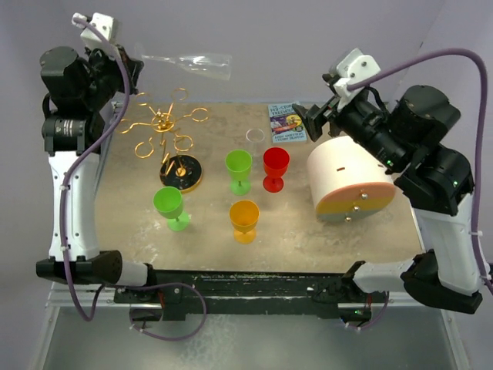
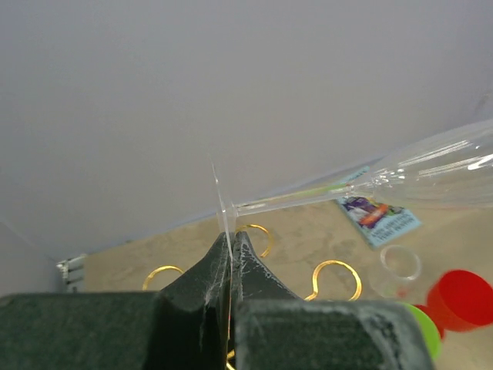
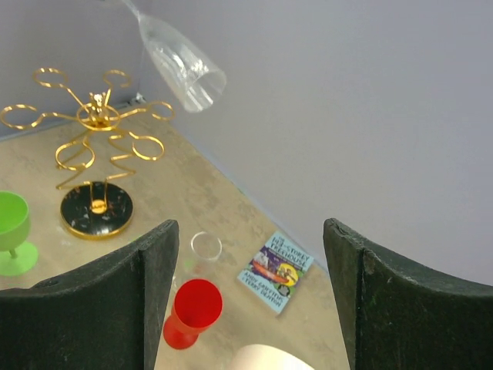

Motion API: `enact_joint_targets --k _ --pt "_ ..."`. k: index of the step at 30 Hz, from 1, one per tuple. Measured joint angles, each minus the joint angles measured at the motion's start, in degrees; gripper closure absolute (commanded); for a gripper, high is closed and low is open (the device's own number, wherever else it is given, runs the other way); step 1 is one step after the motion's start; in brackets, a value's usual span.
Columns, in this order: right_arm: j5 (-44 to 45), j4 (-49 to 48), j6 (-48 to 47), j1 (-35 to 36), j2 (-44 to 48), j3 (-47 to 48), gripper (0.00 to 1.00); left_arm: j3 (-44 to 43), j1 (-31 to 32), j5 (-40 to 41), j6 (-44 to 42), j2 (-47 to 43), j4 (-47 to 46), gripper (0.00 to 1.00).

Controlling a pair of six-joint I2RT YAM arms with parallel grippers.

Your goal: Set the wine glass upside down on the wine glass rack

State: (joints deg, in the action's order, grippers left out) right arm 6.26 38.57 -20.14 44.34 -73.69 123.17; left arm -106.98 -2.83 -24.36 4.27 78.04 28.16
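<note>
My left hand is pinched tight on the thin foot of the clear wine glass. The glass hangs in the air nearly level, bowl pointing right, above the far side of the gold wine glass rack on the bench. My right hand is spread wide over the right side, holding nothing. To do this well I'd roll the wrist until the bowl points down and pick a free loop arm. Then I'd slide the stem slowly in through its opening, keeping the foot above the wire before letting go.
</note>
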Motion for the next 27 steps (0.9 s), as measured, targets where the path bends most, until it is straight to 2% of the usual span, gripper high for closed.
enact_joint_targets --k 5,9,16,23,27 --pt "-2.7 -0.6 0.8 -4.1 0.2 -6.3 0.21 -6.3 5.0 14.3 -10.4 5.8 2.6 1.00" --pt "-4.4 -0.7 1.7 -7.0 0.2 -11.8 0.21 -8.0 12.7 26.4 -21.5 10.1 1.6 1.00" --pt "-9.0 -0.9 2.1 -9.8 0.4 -14.8 0.20 -7.3 21.5 38.8 -40.6 16.7 -5.1 1.00" --pt "-11.8 -1.4 2.2 -11.2 1.7 -17.8 0.20 -2.4 24.3 42.4 -56.2 17.6 -8.2 1.00" --pt "-13.0 -1.7 2.1 -11.8 2.1 -19.0 0.20 -1.2 24.6 41.7 -61.4 17.6 -7.9 1.00"
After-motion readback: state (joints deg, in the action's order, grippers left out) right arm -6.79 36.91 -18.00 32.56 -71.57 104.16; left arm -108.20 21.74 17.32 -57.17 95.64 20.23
